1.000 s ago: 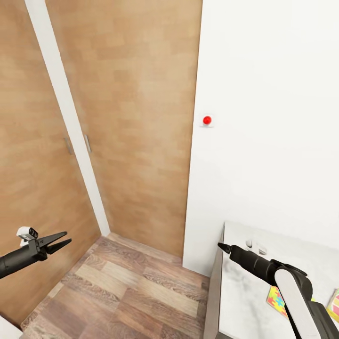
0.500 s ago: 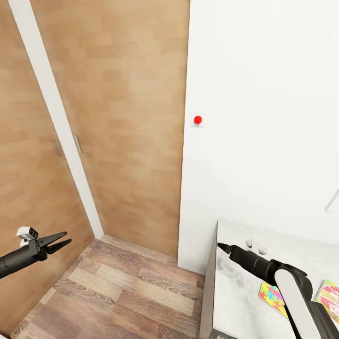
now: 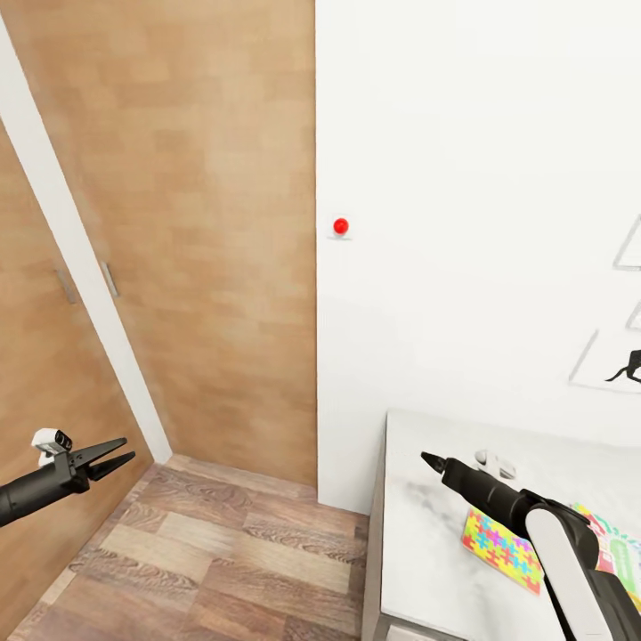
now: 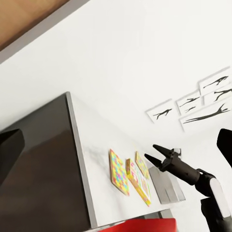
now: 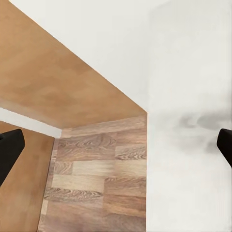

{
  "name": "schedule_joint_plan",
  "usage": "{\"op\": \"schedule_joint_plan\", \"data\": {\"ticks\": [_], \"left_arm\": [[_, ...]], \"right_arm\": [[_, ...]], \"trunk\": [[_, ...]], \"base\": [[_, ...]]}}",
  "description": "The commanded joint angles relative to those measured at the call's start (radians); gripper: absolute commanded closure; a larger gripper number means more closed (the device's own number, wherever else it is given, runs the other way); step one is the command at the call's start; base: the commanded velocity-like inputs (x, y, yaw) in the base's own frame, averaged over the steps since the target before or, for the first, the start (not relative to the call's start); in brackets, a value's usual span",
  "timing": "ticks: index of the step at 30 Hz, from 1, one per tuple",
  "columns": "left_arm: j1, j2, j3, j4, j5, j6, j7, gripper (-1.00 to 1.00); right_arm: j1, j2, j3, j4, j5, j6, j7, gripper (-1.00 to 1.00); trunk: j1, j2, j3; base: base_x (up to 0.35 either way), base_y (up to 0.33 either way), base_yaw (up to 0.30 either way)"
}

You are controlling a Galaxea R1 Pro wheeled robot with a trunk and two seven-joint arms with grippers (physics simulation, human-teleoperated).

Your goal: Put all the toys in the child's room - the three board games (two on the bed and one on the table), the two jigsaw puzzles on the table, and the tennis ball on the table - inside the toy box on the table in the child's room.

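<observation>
The pale table (image 3: 418,570) fills the lower right of the head view. A jigsaw puzzle (image 3: 500,550) lies flat on it, with another colourful flat piece (image 3: 614,545) beside it, partly behind my right arm. My right gripper (image 3: 429,460) hovers open over the table's left end, just short of the puzzle. From the left wrist view, the puzzle (image 4: 118,171), two more colourful flat pieces (image 4: 140,180) and the grey toy box (image 4: 166,186) sit in a row, with the right gripper (image 4: 150,151) above them. My left gripper (image 3: 123,452) is open over the floor. The bed and tennis ball are out of view.
Wooden wardrobe doors (image 3: 178,223) stand at the left, a white wall with a red knob (image 3: 340,226) ahead. Athlete silhouette pictures (image 3: 623,365) hang over the table. A small white camera sits on my right gripper. Wood-plank floor (image 3: 214,552) lies between wardrobe and table.
The camera has swung to the right, so wardrobe and wall slid left and more of the table, the puzzle and the pictures came into view. Both grippers hold the same pose.
</observation>
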State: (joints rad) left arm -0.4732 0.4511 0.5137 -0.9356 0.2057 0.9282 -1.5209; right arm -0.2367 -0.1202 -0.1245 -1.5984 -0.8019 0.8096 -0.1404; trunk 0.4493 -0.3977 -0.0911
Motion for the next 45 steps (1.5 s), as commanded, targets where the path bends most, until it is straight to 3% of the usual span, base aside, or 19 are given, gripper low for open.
{"op": "schedule_joint_plan", "data": {"ticks": [1,24,45], "left_arm": [[-0.001,0.000,0.000,0.000,0.000,0.011,-0.004,-1.00],[-0.001,0.000,0.000,0.000,-0.002,0.011,0.002,-1.00],[-0.001,0.000,0.000,0.000,-0.002,0.011,0.019,-1.00]], "right_arm": [[-0.001,0.002,-0.001,-0.001,-0.010,0.002,-0.010,-1.00],[-0.001,-0.005,-0.009,0.001,-0.012,-0.004,-0.010,-1.00],[-0.001,0.006,-0.002,-0.006,-0.007,0.004,-0.010,-1.00]], "trunk": [[0.001,-0.002,-0.002],[0.001,-0.002,-0.008],[0.001,-0.002,-0.038]], "base": [[0.000,0.000,-0.030],[0.000,0.000,-0.003],[0.000,0.000,-0.043]]}}
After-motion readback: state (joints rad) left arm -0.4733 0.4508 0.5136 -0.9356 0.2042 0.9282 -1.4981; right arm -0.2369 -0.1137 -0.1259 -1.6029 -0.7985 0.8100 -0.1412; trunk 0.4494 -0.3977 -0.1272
